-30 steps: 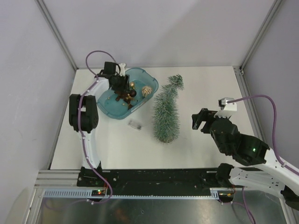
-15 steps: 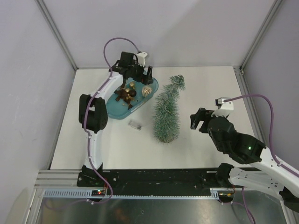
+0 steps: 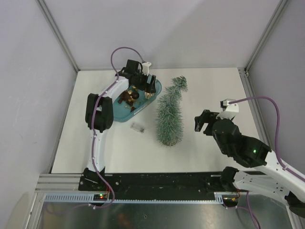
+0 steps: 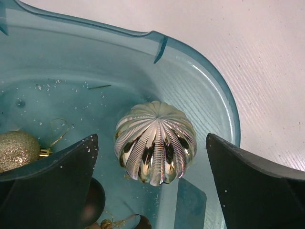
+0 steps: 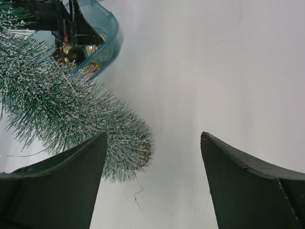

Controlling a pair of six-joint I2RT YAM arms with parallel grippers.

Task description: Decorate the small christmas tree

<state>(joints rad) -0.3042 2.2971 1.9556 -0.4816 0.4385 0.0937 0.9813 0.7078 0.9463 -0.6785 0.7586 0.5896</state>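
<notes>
Left wrist view: left end effector (image 4: 151, 164) spread wide, straddling a ribbed gold bauble (image 4: 155, 143) at the right end of the teal tub (image 4: 225, 102), not gripping it yet. Shifted there from the tub's left half within the last second, opening fully on the way. Likely lining up a pick. Small christmas tree (image 3: 170, 114) apparently lying on the counter (image 3: 119, 148) just right of the tub, no ornaments visible on it. Right end effector (image 3: 202, 123) wide and empty, further right of the tub.
</notes>
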